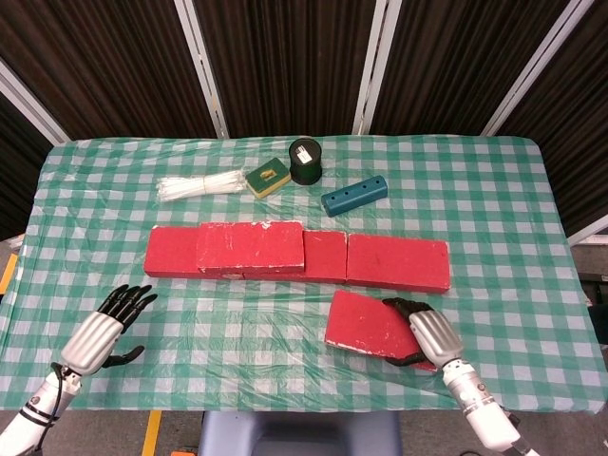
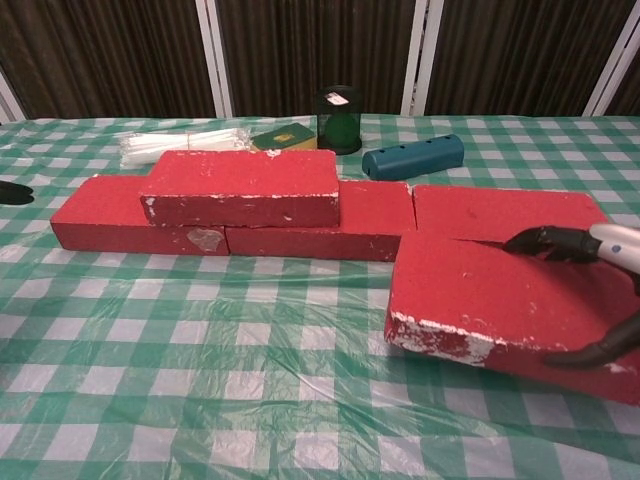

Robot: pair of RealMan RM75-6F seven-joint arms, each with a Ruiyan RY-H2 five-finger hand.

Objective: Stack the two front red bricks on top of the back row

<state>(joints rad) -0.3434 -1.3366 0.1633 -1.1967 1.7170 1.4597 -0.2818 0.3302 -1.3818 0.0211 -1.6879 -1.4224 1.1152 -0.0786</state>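
Three red bricks form the back row (image 1: 399, 262) (image 2: 505, 215) across the table's middle. Another red brick (image 1: 250, 247) (image 2: 242, 186) lies stacked on the row's left half. The front red brick (image 1: 366, 323) (image 2: 470, 300) is at the front right, tilted, with its right end raised off the cloth. My right hand (image 1: 429, 332) (image 2: 598, 290) grips that right end, fingers (image 2: 545, 241) over the top and thumb under the near edge. At the front left my left hand (image 1: 104, 328) hovers with its fingers spread and holds nothing; only its dark tip (image 2: 10, 190) shows in the chest view.
Behind the row lie a bundle of white ties (image 1: 199, 185), a small green box (image 1: 267, 178), a dark green cup (image 1: 305, 160) and a blue block with holes (image 1: 354, 195). The checked cloth (image 1: 237, 323) shows between my hands. The table's front edge is close to both wrists.
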